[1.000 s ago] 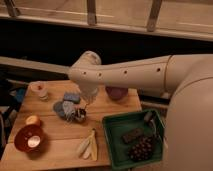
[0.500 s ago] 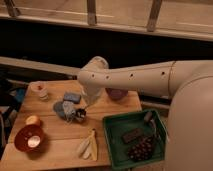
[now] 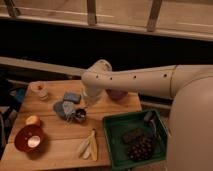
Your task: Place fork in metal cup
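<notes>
Nearest edge of the wooden table (image 3: 55,150): red bowl (image 3: 28,138) at left, banana peel (image 3: 88,146) in the middle, green tray (image 3: 112,145) at right with dark items in it. None of these has shifted over the last second.

Mid-table: the metal cup (image 3: 80,116) stands upright where it stood a second ago. A thin silvery glint just to its left, lying over a grey-blue cloth (image 3: 60,106), reads as the fork (image 3: 68,114). It looks to be beside the cup and not in it, though whether the two touch is unclear.

The gripper (image 3: 86,106) hangs just above and slightly right of the cup. Whether it is clasping the fork or has let go, I cannot tell.

Change: the arm (image 3: 135,80) has drifted right and sunk a little, its rounded joint now lower over the table. The wrist has come down closer to the cup. Judgement: the fork is being released near the cup's mouth, or has just missed it. The placement does not look finished.

Pose: the long white forearm reaches in from the right, nearly level, and bends sharply at the joint. The wrist points straight down.

Further back: blue sponge (image 3: 71,96), small glass (image 3: 40,90) at far left, and purple bowl (image 3: 116,94) partly hidden behind the arm.
</notes>
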You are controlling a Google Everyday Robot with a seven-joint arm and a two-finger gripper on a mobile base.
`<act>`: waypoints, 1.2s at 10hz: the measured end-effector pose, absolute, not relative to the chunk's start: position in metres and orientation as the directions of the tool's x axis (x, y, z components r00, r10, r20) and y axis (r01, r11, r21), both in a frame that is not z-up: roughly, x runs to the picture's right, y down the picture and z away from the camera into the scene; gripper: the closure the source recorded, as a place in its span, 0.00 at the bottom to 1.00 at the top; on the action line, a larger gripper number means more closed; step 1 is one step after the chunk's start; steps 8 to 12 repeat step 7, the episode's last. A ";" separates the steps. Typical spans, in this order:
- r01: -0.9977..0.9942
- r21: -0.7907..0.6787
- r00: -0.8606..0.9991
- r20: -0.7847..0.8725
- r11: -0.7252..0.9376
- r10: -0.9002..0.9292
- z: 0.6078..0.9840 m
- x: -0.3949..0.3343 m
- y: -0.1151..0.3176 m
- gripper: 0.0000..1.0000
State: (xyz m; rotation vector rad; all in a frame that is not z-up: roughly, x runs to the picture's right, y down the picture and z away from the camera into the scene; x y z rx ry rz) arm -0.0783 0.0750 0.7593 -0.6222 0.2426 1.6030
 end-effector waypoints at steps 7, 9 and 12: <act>-0.964 -0.232 0.016 -0.528 -0.126 0.849 0.760 -0.088 0.079 0.20; -0.964 -0.232 0.016 -0.528 -0.126 0.849 0.760 -0.088 0.079 0.20; -0.964 -0.232 0.016 -0.528 -0.126 0.849 0.760 -0.088 0.079 0.20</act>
